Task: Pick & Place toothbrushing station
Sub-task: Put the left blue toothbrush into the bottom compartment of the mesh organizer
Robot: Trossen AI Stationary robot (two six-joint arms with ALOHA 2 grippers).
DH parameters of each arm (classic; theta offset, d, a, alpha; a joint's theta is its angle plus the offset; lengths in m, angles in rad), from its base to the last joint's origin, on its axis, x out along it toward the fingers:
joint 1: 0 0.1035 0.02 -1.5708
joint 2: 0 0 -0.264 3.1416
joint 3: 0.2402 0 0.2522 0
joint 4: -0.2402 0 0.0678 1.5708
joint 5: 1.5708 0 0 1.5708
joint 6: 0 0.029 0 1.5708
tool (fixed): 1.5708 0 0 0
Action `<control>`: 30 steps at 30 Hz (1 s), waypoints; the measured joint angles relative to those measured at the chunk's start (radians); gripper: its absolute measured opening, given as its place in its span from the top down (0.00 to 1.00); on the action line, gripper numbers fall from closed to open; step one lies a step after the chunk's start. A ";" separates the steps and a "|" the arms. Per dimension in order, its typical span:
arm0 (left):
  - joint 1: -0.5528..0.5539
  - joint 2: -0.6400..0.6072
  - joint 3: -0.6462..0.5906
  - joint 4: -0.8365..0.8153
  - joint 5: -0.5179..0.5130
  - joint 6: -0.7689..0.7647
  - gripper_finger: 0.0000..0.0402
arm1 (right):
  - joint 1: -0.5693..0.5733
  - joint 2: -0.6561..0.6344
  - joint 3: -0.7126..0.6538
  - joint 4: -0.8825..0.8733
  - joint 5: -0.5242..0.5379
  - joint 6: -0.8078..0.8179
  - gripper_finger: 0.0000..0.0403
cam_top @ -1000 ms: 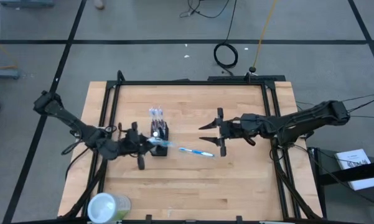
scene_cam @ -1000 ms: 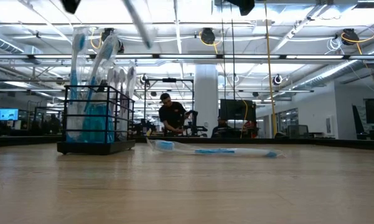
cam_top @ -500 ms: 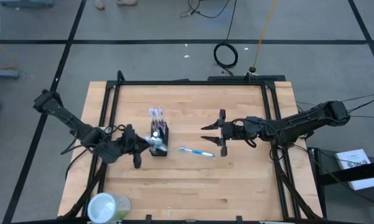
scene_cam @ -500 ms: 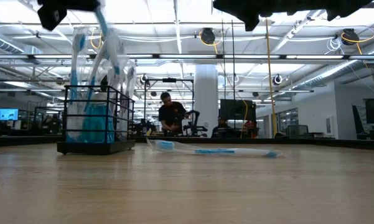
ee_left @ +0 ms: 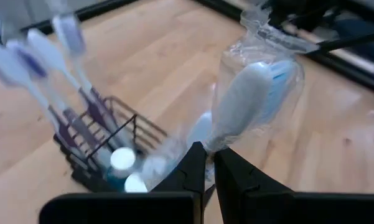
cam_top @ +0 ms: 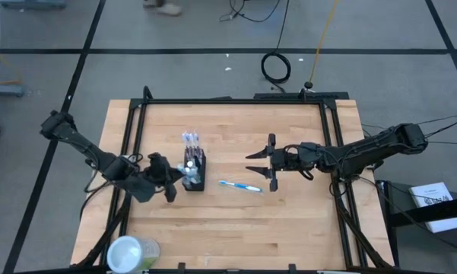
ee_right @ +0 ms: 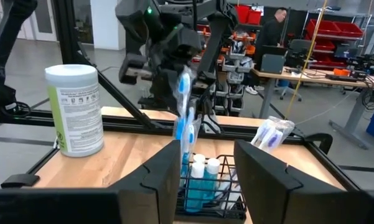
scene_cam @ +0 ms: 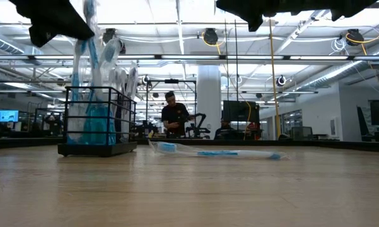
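Left wrist view only: left tool point(ee_left: 206, 168) clenched on a plastic-wrapped blue-white toothbrush point(ee_left: 252, 99), head up, over the black wire-mesh holder point(ee_left: 102, 152) with two white tube caps inside. High view: holder point(cam_top: 193, 169) left of centre on the wooden worktop point(cam_top: 236, 221), left arm low and outstretched, tool point(cam_top: 169, 176) just beside it. Right tool point(cam_top: 268, 160) released, hanging near a second wrapped toothbrush point(cam_top: 239, 186) lying flat. Right wrist view shows a round pale-green container point(ee_right: 75, 111) upright beyond the holder.

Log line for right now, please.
left gripper: shut on wrapped toothbrush, above mesh holder | right gripper: open, idle | second toothbrush: on table
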 joint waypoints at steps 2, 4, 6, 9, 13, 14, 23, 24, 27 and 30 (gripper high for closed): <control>0.013 0.036 0.000 -0.014 0.003 -0.028 0.95 | 0.000 0.000 0.000 -0.001 0.000 0.000 0.65; 0.023 0.074 -0.001 -0.018 0.014 -0.045 0.94 | 0.000 0.000 0.000 -0.001 0.000 0.000 0.65; 0.034 0.108 -0.001 -0.006 0.024 -0.052 0.94 | 0.000 0.000 0.000 -0.002 0.000 0.000 0.66; 0.050 0.166 -0.001 0.020 0.031 -0.060 0.95 | 0.000 0.000 0.000 -0.002 0.000 0.000 0.66; 0.064 0.225 -0.001 0.062 0.054 -0.071 0.96 | 0.000 0.000 0.000 -0.002 0.000 0.000 0.66; 0.065 0.240 -0.001 0.076 0.055 -0.073 0.95 | 0.000 0.000 0.000 -0.002 0.000 0.000 0.66; 0.069 0.298 0.000 0.140 0.056 -0.068 0.91 | 0.000 0.000 0.000 -0.004 0.000 0.000 0.66; 0.069 0.298 0.000 0.140 0.059 -0.060 0.91 | 0.000 0.000 0.000 -0.004 0.000 0.000 0.66; 0.069 0.297 0.000 0.140 0.072 -0.055 0.91 | 0.000 0.000 0.000 -0.008 0.000 0.000 0.66; 0.069 0.279 0.000 0.136 0.084 -0.054 0.90 | 0.000 0.000 0.000 -0.013 0.000 0.000 0.66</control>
